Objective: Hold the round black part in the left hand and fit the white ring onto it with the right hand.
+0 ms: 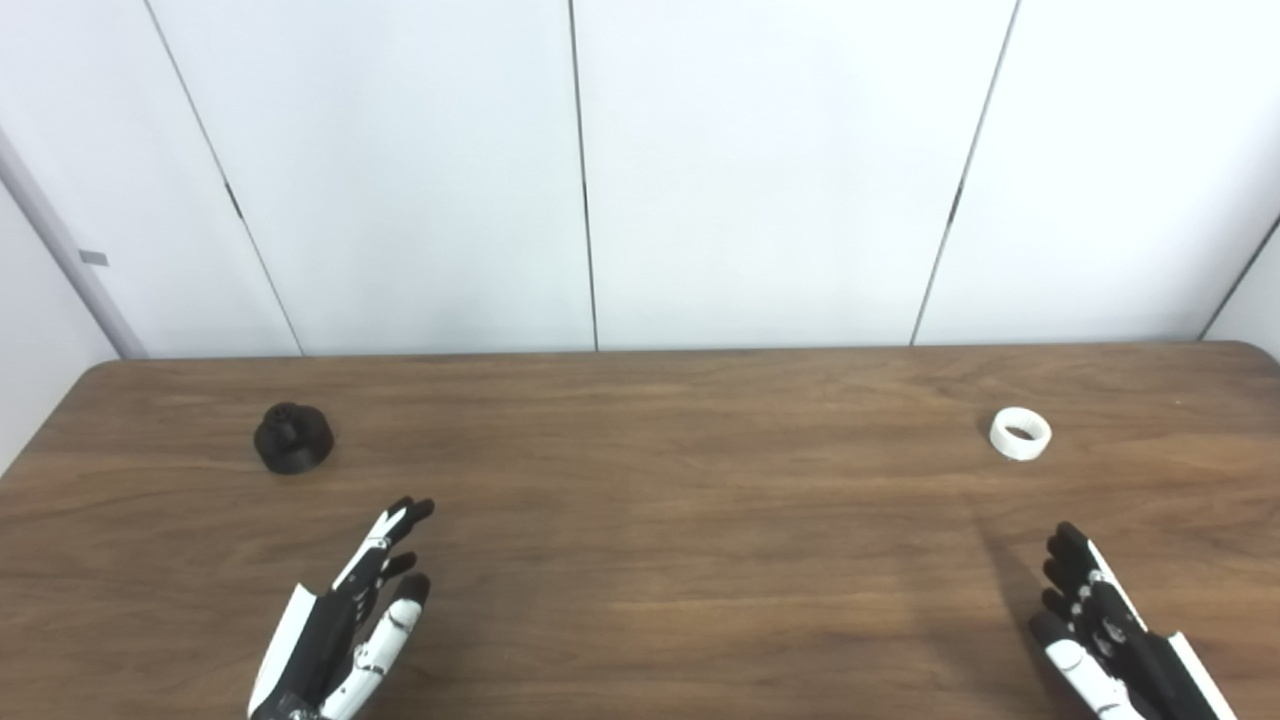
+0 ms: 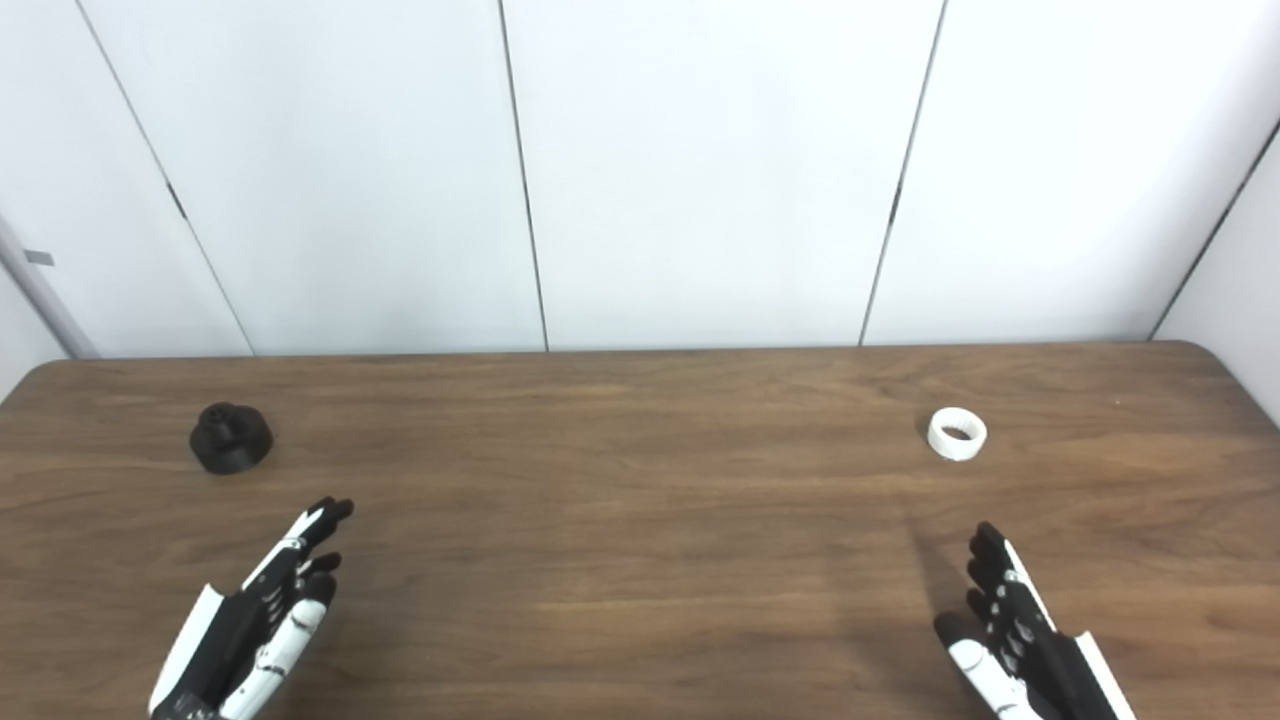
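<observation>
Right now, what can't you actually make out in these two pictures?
- Left hand and right hand: wrists cut off by the bottom edge in both views.
- Black part: top detail too small and dark.
- White ring: inner surface too small to read.

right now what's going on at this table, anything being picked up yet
Nothing is held yet. The round black part sits on the wooden table at the far left, and the white ring lies far right, well apart from it. The left hand and the right hand are both open and empty at the near edge, each short of its own piece. The fitting has not begun.
</observation>
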`<control>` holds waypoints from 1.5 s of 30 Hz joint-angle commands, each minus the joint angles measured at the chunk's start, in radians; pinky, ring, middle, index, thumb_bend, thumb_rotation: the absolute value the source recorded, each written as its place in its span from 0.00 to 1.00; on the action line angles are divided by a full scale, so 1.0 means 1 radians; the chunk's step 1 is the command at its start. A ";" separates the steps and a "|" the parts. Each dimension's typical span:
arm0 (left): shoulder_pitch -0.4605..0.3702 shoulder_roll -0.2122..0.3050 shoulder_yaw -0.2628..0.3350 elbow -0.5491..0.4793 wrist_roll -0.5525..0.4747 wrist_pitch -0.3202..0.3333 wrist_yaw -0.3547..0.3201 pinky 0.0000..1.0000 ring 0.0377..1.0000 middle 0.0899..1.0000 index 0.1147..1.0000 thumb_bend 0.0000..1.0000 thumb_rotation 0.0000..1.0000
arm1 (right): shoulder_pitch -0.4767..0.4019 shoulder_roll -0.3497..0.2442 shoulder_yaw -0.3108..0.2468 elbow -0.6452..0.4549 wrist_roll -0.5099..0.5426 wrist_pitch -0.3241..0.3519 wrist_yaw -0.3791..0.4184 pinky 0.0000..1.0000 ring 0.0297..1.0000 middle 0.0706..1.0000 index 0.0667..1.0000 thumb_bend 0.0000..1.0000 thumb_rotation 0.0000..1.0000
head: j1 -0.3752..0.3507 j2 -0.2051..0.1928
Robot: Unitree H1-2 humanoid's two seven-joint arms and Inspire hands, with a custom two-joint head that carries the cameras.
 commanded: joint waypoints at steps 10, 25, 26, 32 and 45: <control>-0.003 0.011 0.004 -0.024 0.012 -0.028 0.021 0.89 0.98 0.99 0.91 0.31 0.79 | -0.004 -0.012 -0.001 -0.043 0.000 -0.035 -0.003 0.99 1.00 1.00 1.00 0.38 0.52 | -0.002 0.009; -0.062 0.027 0.072 -0.062 0.302 -0.046 0.171 0.94 0.99 0.96 0.71 0.76 0.10 | -0.012 -0.024 -0.011 -0.025 0.020 -0.033 0.004 1.00 1.00 1.00 1.00 0.29 0.55 | 0.100 -0.007; -0.073 0.040 0.088 -0.066 0.335 -0.041 0.183 0.96 0.99 0.96 0.71 0.78 0.12 | -0.012 -0.027 -0.012 -0.020 0.022 -0.036 0.006 1.00 1.00 1.00 1.00 0.28 0.55 | 0.105 -0.008; -0.137 0.113 0.178 -0.083 0.556 0.028 0.262 1.00 1.00 0.96 0.71 0.89 0.19 | -0.018 -0.047 -0.020 0.011 0.045 -0.061 0.020 1.00 1.00 1.00 1.00 0.28 0.62 | 0.181 -0.022; -0.285 0.265 0.245 -0.013 0.707 0.280 0.205 1.00 1.00 0.99 0.67 1.00 0.29 | -0.031 -0.074 -0.063 0.070 0.060 -0.086 0.027 0.98 1.00 1.00 0.99 0.44 0.71 | 0.353 -0.045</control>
